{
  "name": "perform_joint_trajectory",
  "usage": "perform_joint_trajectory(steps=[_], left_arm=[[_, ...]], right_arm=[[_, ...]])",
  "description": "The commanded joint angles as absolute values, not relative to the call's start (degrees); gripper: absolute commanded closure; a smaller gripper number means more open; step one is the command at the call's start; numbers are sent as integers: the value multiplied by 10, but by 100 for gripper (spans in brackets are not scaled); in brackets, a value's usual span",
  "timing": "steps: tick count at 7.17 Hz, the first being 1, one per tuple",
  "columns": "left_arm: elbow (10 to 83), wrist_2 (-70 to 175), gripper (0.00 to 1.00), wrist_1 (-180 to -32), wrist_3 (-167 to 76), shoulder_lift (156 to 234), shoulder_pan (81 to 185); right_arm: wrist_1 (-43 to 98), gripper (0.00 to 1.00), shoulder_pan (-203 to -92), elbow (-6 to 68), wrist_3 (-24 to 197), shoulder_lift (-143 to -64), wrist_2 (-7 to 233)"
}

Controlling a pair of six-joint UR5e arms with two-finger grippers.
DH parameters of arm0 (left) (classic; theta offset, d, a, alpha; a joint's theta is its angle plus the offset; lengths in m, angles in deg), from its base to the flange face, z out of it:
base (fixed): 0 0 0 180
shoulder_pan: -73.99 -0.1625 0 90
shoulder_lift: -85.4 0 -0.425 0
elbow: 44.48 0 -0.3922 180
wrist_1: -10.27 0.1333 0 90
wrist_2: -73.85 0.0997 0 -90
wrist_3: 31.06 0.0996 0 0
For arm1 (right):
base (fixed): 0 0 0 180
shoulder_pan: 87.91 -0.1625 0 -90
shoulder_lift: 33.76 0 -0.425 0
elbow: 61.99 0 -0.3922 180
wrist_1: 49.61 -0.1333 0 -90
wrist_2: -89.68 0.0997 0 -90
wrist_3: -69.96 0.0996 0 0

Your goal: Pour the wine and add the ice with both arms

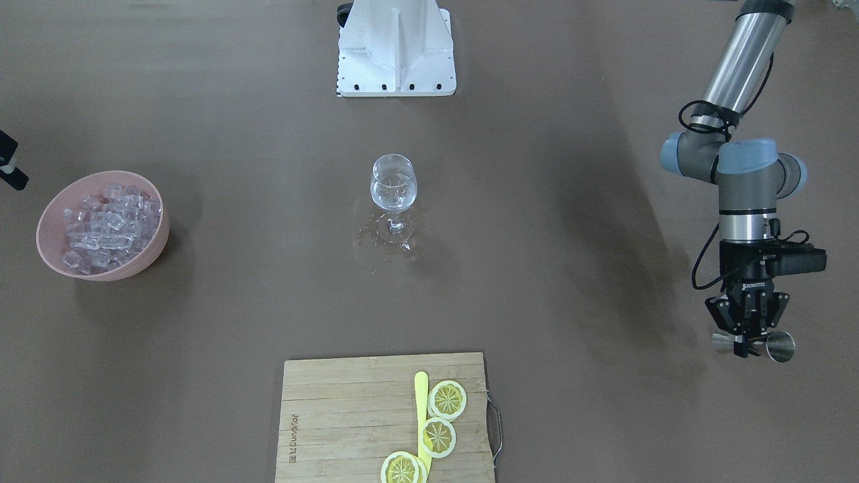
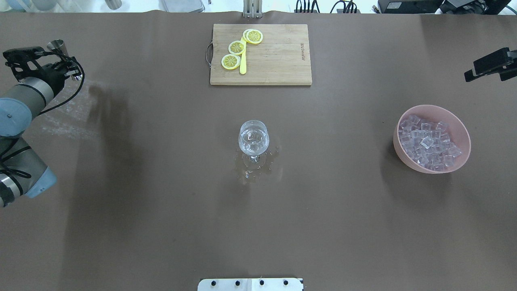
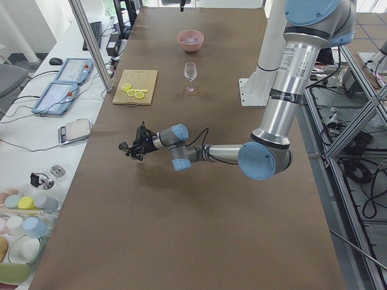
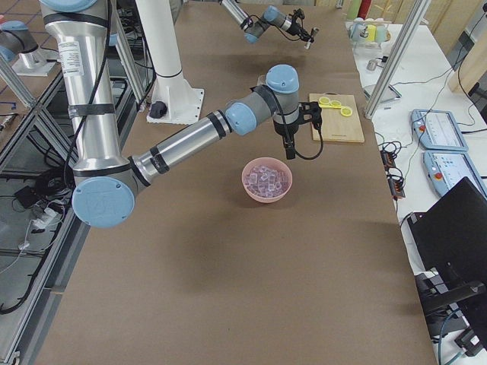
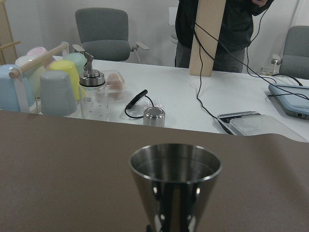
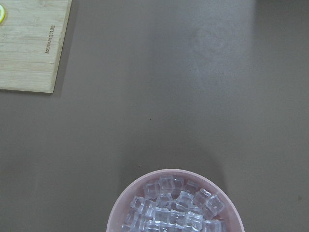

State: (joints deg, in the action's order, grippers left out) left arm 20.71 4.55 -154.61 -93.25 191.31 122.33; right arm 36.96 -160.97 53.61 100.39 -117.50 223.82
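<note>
At the bottom edge of the front-facing view lies a bamboo cutting board [image 1: 335, 416]. On it are three lemon slices [image 1: 447, 399] and a flat yellow utensil [image 1: 421, 396] that touches them.

Further up, at lower right of that view, the left gripper [image 1: 748, 335] is clamped round the narrow waist of a steel jigger [image 1: 780, 347], clear of the brown table [image 1: 570, 268]. In the left wrist view the jigger's upper cup stands with its mouth up.

In the middle of the frame the wine glass [image 1: 394, 188] stands upright. A little clear wine [image 1: 394, 199] sits in its bowl, and a wet puddle [image 1: 386, 245] spreads over the table around its foot.

At centre left is the pink bowl [image 1: 47, 225], heaped with ice [image 1: 107, 225] and well apart from the glass. In the right-side view the right gripper [image 4: 288, 152] hangs just beyond the bowl's far rim. Its jaws are apart.

At top centre stands the white base block [image 1: 396, 60].
</note>
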Motion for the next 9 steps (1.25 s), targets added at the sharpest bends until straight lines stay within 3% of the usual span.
perform_joint_trajectory(steps=[1, 2, 3, 4, 5, 6, 9], left_arm=[[202, 48, 100, -1545, -930, 1914, 1209], [202, 48, 100, -1546, -931, 1911, 1205], [202, 48, 92, -1546, -930, 1914, 1205], [202, 46, 62, -1546, -928, 1911, 1205], [203, 46, 14, -1549, -901, 1911, 1205], [205, 44, 3, -1550, -898, 1911, 1205], [222, 14, 2, -1551, -889, 1908, 1207]], right_arm=[[370, 2, -1609, 539, 1004, -1175, 2239], [370, 2, -1609, 539, 1005, -1175, 2240], [370, 2, -1609, 539, 1004, -1176, 2240], [370, 2, -1609, 540, 1005, -1175, 2242], [371, 2, -1609, 543, 1005, -1175, 2241], [372, 2, -1609, 543, 1005, -1175, 2241], [372, 2, -1609, 542, 1005, -1174, 2240]])
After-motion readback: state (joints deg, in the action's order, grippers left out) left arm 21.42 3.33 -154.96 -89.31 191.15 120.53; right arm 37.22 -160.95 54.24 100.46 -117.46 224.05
